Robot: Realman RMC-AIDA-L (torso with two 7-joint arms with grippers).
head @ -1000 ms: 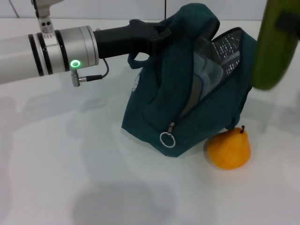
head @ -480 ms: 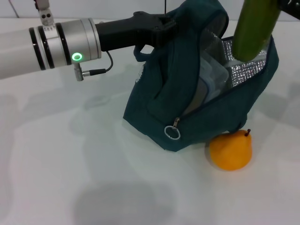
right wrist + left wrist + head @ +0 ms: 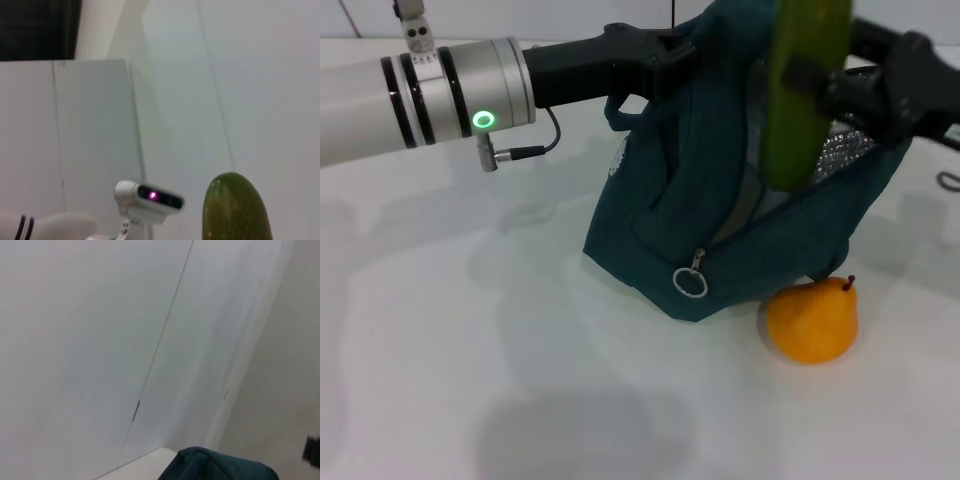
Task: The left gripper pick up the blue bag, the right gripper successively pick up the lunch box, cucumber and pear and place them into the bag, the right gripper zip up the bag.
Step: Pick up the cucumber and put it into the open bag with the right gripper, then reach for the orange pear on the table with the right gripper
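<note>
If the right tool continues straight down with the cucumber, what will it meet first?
Probably the open mouth of the blue bag, held up by the left tool. The cucumber in the right tool already hangs over it, though depth is uncertain.

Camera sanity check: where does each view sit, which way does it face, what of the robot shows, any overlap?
Head view: above, looking forward and down at the table; left gripper holds the blue bag up, right gripper grips the cucumber over its opening, pear beside.
Left wrist view: faces the wall; only the bag's top shows.
Right wrist view: faces upward; cucumber tip shows.
Shared: bag, cucumber.
</note>
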